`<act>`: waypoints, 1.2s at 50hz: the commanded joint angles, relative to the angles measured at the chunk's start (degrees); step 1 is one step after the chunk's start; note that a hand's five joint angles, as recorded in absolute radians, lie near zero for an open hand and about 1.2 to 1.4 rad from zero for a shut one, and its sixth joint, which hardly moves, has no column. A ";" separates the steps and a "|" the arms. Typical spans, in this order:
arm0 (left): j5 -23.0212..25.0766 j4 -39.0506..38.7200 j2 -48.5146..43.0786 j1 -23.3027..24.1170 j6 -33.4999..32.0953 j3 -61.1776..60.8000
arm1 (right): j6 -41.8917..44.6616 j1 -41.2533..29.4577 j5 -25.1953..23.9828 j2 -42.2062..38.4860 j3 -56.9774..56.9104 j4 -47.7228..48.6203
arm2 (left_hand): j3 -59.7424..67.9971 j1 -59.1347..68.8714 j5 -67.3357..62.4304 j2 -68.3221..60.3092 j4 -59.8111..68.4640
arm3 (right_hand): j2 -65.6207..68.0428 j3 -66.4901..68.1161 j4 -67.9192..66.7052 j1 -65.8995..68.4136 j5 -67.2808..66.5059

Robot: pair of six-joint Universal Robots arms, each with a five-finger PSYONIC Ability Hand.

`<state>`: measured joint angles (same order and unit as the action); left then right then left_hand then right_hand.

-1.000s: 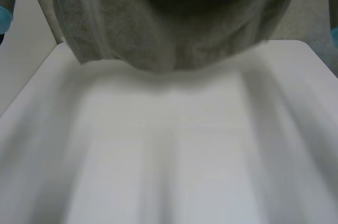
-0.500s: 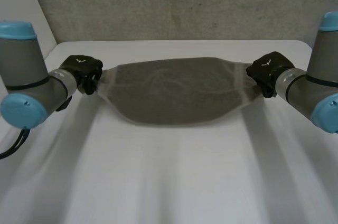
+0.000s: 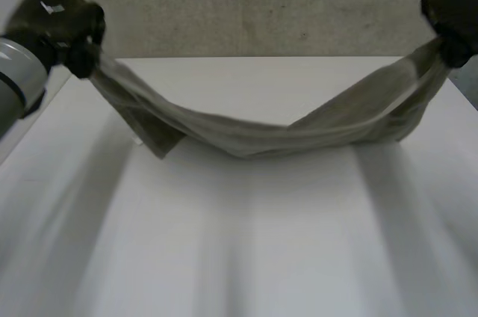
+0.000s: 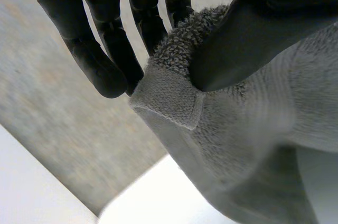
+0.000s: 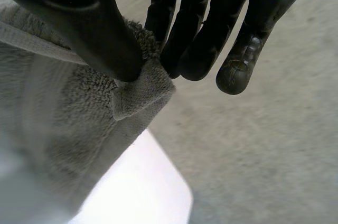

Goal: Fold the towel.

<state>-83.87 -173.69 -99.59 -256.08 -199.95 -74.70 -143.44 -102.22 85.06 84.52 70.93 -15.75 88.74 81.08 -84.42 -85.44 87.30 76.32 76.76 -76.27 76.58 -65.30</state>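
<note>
Head view down over table (image 3: 246, 257), wrist views close, sharing towel (image 3: 224, 131)

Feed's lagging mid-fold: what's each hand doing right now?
Left hand: shut, pinching a corner of the grey terry towel.
Right hand: shut, pinching another towel corner.

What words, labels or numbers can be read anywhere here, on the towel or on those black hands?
No text here can be read.
Left hand: a small pale mark on its back, too blurred to read.
Towel: no label or writing visible.
Right hand: nothing legible.
</note>
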 commanded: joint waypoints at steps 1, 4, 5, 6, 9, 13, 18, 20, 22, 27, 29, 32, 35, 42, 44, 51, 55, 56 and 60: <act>-0.15 0.28 5.63 -0.74 0.27 2.18 | 0.44 1.32 -0.42 2.40 -4.56 -2.78 | -8.74 -1.08 14.42 5.44 -7.30 | 3.68 3.24 -3.73 3.42 -4.70; -0.42 1.85 4.85 -1.00 0.01 5.34 | 0.61 1.84 -0.42 0.48 -8.07 -6.64 | -8.74 -1.08 14.42 5.44 -7.30 | 3.68 3.24 -3.73 3.42 -4.70; -0.68 3.60 3.71 -1.09 0.00 7.27 | 0.96 2.37 -0.50 -2.58 -9.83 -9.28 | -8.74 -1.08 14.42 5.44 -7.30 | 3.68 3.24 -3.73 3.42 -4.70; -0.68 3.62 3.70 -1.09 0.00 7.29 | 0.96 2.38 -0.50 -2.61 -9.85 -9.30 | -8.74 -1.08 14.42 5.44 -7.30 | 3.68 3.24 -3.73 3.42 -4.70; -0.95 9.21 -4.43 -1.35 -0.35 12.36 | 3.32 2.47 -0.42 -9.60 -13.00 -14.11 | -8.74 -1.08 14.42 5.44 -7.30 | 3.68 3.24 -3.73 3.42 -4.70; -2.61 22.73 -17.35 -0.30 -2.01 22.37 | 8.15 1.15 1.16 -17.35 -17.13 -17.03 | -8.74 -1.08 14.42 5.44 -7.30 | 3.68 3.24 -3.73 3.42 -4.70; -5.77 30.50 -30.27 1.01 -6.92 34.67 | 11.42 -1.66 4.06 -25.78 -22.13 -17.04 | -8.74 -1.08 14.42 5.44 -7.30 | 3.68 3.24 -3.73 3.42 -4.70; -7.09 30.60 -33.88 1.54 -8.25 39.93 | 11.77 -2.54 4.85 -28.51 -24.94 -17.04 | -8.74 -1.08 14.42 5.44 -7.30 | 3.68 3.24 -3.73 3.42 -4.70; -7.89 30.69 -37.26 1.81 -9.05 45.70 | 12.04 -3.25 5.30 -31.08 -28.22 -16.95 | -8.74 -1.08 14.42 5.44 -7.30 | 3.68 3.24 -3.73 3.42 -4.70; -7.45 29.02 -44.29 2.07 -8.52 64.42 | 11.69 -4.48 6.44 -38.03 -42.28 -12.64 | -8.74 -1.08 14.42 5.44 -7.30 | 3.68 3.24 -3.73 3.42 -4.70; -6.49 21.24 -46.39 2.95 -6.25 75.97 | 11.16 -5.27 6.61 -40.22 -50.33 -2.86 | -8.74 -1.08 14.42 5.44 -7.30 | 3.68 3.24 -3.73 3.42 -4.70; -6.83 12.62 -46.23 3.65 0.23 83.29 | 9.59 -5.97 7.14 -39.01 -50.29 11.19 | -8.74 -1.08 14.42 5.44 -7.30 | 3.68 3.24 -3.73 3.42 -4.70; -6.49 6.89 -44.30 2.95 9.19 84.55 | 8.44 -6.06 7.76 -36.89 -47.82 17.51 | -8.74 -1.08 14.42 5.44 -7.30 | 3.68 3.24 -3.73 3.42 -4.70; -3.67 5.99 -42.27 2.69 11.96 80.15 | 6.59 -5.18 7.06 -25.02 -29.37 27.79 | -8.74 -1.08 14.42 5.44 -7.30 | 3.68 3.24 -3.73 3.42 -4.70; -2.79 6.87 -42.44 2.69 10.81 78.22 | 6.59 -5.36 6.88 -25.46 -28.06 26.66 | -8.74 -1.08 14.42 5.44 -7.30 | 3.68 3.24 -3.73 3.42 -4.70; -1.91 12.05 -43.94 2.78 6.07 60.68 | 6.68 -5.71 5.91 -27.74 -22.59 18.47 | -8.74 -1.08 14.42 5.44 -7.30 | 3.68 3.24 -3.73 3.42 -4.70; -1.91 12.05 -43.85 2.69 4.49 51.59 | 6.94 -5.18 3.46 -28.01 -15.59 17.16 | -8.74 -1.08 14.42 5.44 -7.30 | 3.68 3.24 -3.73 3.42 -4.70; -2.00 11.79 -43.85 2.60 3.09 47.33 | 6.94 -5.18 3.45 -28.01 -15.56 17.15 | -8.74 -1.08 14.42 5.44 -7.30 | 3.68 3.24 -3.73 3.42 -4.70; -2.09 11.00 -43.23 2.51 -0.70 39.55 | 8.87 -5.09 1.87 -29.50 -8.99 16.19 | -8.74 -1.08 14.42 5.44 -7.30 | 3.68 3.24 -3.73 3.42 -4.70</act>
<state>-85.75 -161.85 -143.37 -253.40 -195.65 -21.40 -136.42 -107.58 89.04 56.60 53.99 1.79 88.80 81.08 -84.43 -85.44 87.30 76.32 76.76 -76.27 76.59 -65.30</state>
